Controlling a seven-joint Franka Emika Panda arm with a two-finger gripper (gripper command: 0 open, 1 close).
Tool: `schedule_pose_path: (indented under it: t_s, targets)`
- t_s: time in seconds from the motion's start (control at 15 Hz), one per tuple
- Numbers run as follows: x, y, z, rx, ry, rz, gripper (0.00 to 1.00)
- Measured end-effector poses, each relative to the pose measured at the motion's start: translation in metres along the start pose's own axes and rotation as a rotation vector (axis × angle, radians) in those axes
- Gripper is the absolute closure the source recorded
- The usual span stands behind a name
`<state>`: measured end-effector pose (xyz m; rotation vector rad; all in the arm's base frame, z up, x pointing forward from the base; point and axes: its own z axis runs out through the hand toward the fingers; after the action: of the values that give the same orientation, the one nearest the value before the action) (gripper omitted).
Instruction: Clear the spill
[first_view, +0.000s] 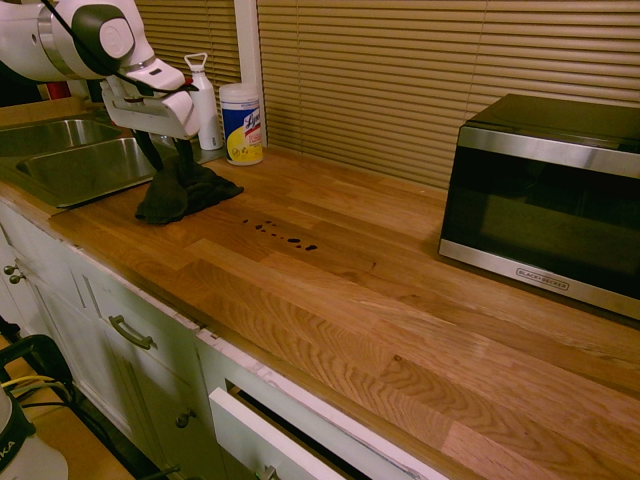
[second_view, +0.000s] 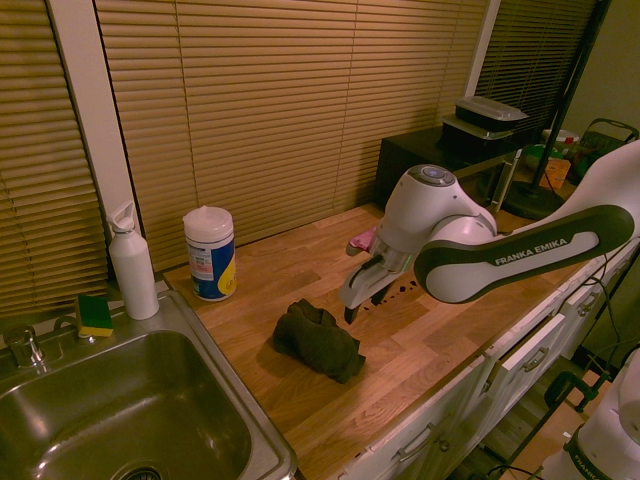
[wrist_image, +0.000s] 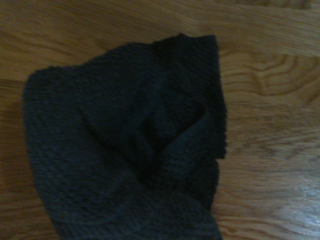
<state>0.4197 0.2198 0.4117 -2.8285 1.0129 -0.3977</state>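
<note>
Jaws wide open, empty (near dark cloth (second_view: 318, 342)).

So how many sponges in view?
1: the yellow-and-green sponge, standing on the sink's back ledge by the faucet, left of the white bottle in the second exterior view. Others could be hidden behind things.

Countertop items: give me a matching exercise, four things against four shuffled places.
1. Crumpled dark cloth rag
2. Small dark liquid drops
3. Green-and-yellow sponge
4. Black-and-silver microwave

A. At the sink's back edge
B. On the wood, between rag and microwave
C. Beneath the end effector
D. Beyond the drops, seen from the rag

Pairs: 1-C, 2-B, 3-A, 4-D
</note>
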Motion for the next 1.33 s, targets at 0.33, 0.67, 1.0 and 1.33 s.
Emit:
schedule_pose_path:
  t_s: [0.33, 0.67, 1.0, 1.33]
  targets:
    - [-0.037, -0.047, 0.005, 0.011, 0.058, -0.035, 0.0]
    - [-0.038, -0.085, 0.043, -0.003, 0.142, -0.01, 0.0]
    - [-0.03, -0.098, 0.084, -0.035, 0.156, 0.025, 1.0]
    - [-0.017, -0.1, 0.093, -0.059, 0.166, 0.054, 1.0]
